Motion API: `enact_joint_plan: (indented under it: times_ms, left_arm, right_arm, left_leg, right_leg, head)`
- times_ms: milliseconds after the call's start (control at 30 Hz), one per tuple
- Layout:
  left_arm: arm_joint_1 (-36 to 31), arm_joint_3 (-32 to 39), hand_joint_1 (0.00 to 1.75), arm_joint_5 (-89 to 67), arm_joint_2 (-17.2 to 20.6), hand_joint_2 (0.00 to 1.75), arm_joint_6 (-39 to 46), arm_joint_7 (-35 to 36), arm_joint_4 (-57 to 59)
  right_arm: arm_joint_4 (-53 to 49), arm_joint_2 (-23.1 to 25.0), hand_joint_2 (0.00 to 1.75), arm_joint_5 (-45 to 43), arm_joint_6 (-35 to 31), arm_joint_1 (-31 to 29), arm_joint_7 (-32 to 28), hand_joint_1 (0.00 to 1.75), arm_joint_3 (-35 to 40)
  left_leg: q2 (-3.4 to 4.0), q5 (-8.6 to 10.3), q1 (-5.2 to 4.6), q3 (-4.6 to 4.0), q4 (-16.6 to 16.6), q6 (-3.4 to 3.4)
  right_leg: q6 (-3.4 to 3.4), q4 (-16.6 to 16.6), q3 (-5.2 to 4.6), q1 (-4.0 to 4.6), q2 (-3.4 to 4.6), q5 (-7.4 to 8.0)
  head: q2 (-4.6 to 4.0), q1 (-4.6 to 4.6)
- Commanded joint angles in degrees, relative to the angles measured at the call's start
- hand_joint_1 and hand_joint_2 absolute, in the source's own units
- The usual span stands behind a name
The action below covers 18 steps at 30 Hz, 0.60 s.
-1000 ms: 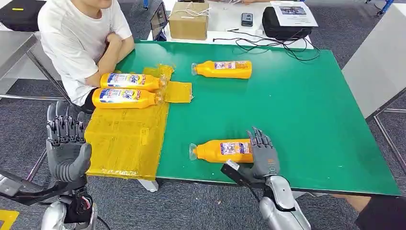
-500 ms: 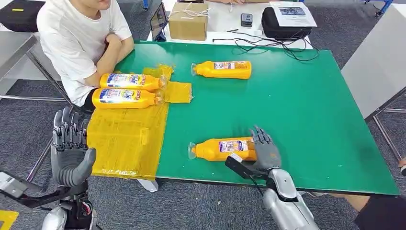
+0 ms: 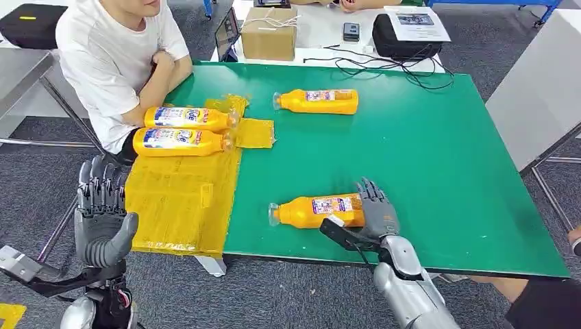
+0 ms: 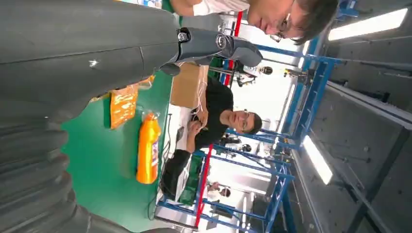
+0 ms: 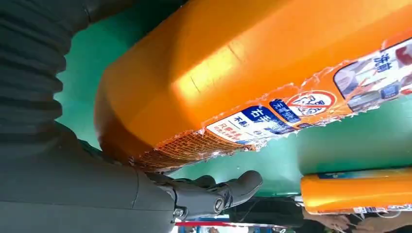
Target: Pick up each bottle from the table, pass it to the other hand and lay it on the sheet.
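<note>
The left robot hand (image 3: 103, 219) hangs off the worktop (image 3: 425, 171) edge beside the yellow sheet (image 3: 181, 199), fingers upright and apart, holding nothing. Two bottles (image 3: 179, 130) already lie on the sheet's far end, near a seated person (image 3: 113, 55). Right of the sheet, near the front edge, the near bottle (image 3: 312, 210) lies on its side, cap toward the sheet. The right robot hand (image 3: 373, 219) is at its base end, fingers over the top and thumb in front; it does not grip yet. A far bottle (image 3: 316, 101) lies beyond, well apart. The step in hand is the pick-up. Next the robot hand must likely clench, lift, and carry the bottle toward the left one.
</note>
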Motion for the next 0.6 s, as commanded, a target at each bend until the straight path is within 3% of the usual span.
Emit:
enact_joint_plan:
  times_ms: [33,133,400,600]
  left_arm:
    - [-4.4,0.7,0.00,0.7,1.4,1.75,-1.6,-0.1,5.0]
    - [-5.4,0.6,0.00,0.7,1.5,1.75,-1.5,0.1,6.1]
    - [-7.1,-0.5,0.00,-0.1,2.6,1.75,-1.9,-0.1,9.1]
    - [-9.0,-2.9,0.00,-1.3,3.5,1.75,-1.5,-0.8,11.1]
  right_arm:
    - [12.6,0.0,1.75,-2.9,4.2,-6.0,-3.1,1.75,3.0]
    - [13.6,0.0,1.75,-3.6,3.8,-5.9,-4.1,1.75,3.0]
    - [18.0,-0.9,1.75,-9.9,14.1,-7.9,-7.2,1.75,4.2]
    - [16.6,-1.7,1.75,-18.6,18.6,-6.7,-14.5,1.75,2.8]
  left_leg:
    - [-0.05,-0.01,0.11,0.05,0.0,-0.11]
    - [-0.09,0.06,0.07,0.11,-0.1,-0.09]
    - [0.06,0.04,0.07,0.40,-0.1,-0.05]
    - [-0.04,0.08,0.14,0.47,-0.1,-0.10]
  right_leg:
    - [-0.12,0.0,0.08,0.09,0.11,0.02]
    - [-0.10,-0.1,0.13,0.05,0.01,0.06]
    - [-0.11,-0.1,0.32,0.05,0.04,0.08]
    - [-0.16,-0.2,0.40,0.14,-0.03,0.11]
  head:
    - [0.00,0.00]
    - [0.00,0.02]
    - [0.00,0.02]
    - [0.00,0.04]
